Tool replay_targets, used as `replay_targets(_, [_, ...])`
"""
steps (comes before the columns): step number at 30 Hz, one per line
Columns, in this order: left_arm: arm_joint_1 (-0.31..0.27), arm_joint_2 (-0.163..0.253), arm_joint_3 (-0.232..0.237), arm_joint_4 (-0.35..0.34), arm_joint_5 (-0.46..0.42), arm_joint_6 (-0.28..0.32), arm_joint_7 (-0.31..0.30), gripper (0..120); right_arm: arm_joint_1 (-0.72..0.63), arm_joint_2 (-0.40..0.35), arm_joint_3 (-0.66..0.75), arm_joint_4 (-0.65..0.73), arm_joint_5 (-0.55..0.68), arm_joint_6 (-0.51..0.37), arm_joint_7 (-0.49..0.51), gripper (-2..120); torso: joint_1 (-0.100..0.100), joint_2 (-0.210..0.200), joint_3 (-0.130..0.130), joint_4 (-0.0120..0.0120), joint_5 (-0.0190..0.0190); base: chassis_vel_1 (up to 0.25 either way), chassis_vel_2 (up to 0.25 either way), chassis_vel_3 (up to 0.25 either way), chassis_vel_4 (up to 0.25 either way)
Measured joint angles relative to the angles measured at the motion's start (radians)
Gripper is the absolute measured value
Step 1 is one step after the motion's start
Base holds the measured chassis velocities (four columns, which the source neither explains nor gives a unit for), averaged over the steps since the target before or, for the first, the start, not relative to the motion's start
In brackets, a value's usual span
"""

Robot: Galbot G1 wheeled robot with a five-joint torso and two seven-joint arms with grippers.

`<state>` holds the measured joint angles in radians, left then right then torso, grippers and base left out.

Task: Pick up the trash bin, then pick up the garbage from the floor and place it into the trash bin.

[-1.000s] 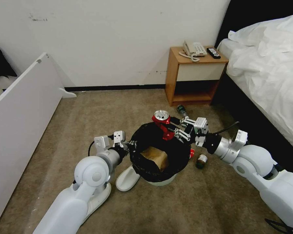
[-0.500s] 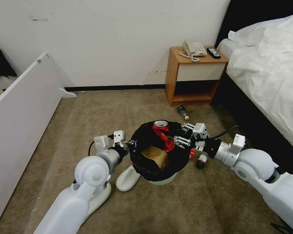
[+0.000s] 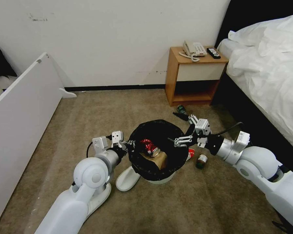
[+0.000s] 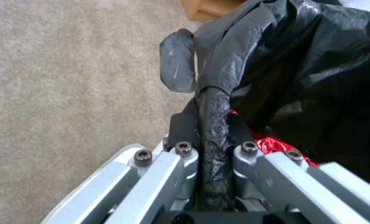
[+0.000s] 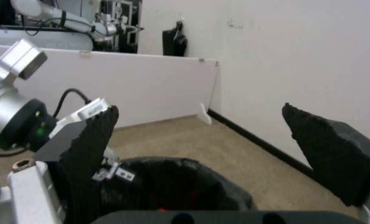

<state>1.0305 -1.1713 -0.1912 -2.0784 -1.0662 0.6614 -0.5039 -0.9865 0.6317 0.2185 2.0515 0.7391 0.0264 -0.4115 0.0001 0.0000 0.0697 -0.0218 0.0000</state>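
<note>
The trash bin (image 3: 138, 165), white with a black bag over its rim, is off the carpet a little, held at its left rim by my left gripper (image 3: 131, 143). In the left wrist view the left gripper (image 4: 213, 124) is shut on the folded bag of the bin (image 4: 309, 62). Inside the bin lie a crushed red can (image 3: 148, 147) and a brown paper bag (image 3: 158, 158). My right gripper (image 3: 173, 127) hangs open and empty over the bin's right rim, its fingers (image 5: 91, 143) spread wide above the bin (image 5: 181, 183).
On the carpet lie a white slipper (image 3: 127, 178), a green-labelled bottle (image 3: 201, 161), a red-white wrapper (image 3: 190, 153) and another bottle (image 3: 181, 109) by the wooden nightstand (image 3: 172, 74). A bed (image 3: 270, 71) is on the right, a white panel (image 3: 22, 107) on the left.
The right gripper held the red can over the bin, opened and let it go. The can now lies inside the bin. The left gripper kept its hold on the rim.
</note>
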Motion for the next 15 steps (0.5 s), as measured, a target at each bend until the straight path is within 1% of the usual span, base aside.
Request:
replay_targets(4, [0.014, -0.007, -0.017, 0.000, 0.022, -0.004, -0.001, 4, 0.004, 0.009, 0.045, 0.028, 0.015, 0.002, 0.015, 100, 0.000, 0.000, 0.000, -0.0001, 0.0000, 0.000, 0.000, 0.000, 0.000])
replay_targets(6, [0.024, -0.011, -0.035, -0.005, 0.024, -0.006, -0.007, 4, 0.024, 0.022, 0.090, 0.043, 0.033, 0.002, 0.019, 100, 0.000, 0.000, 0.000, 0.0002, -0.0001, 0.000, 0.000, 0.000, 0.000])
replay_targets(11, [0.028, -0.016, -0.047, -0.011, 0.024, -0.007, -0.016, 4, 0.049, 0.035, 0.130, 0.048, 0.055, 0.002, 0.029, 100, 0.000, 0.000, 0.000, 0.0000, -0.0001, 0.000, 0.000, 0.000, 0.000])
replay_targets(15, [0.037, -0.021, -0.072, -0.025, 0.052, -0.017, -0.022, 4, 0.054, 0.047, 0.180, 0.051, 0.060, -0.002, 0.079, 100, 0.000, 0.000, 0.000, 0.0001, -0.0001, 0.000, 0.000, 0.000, 0.000])
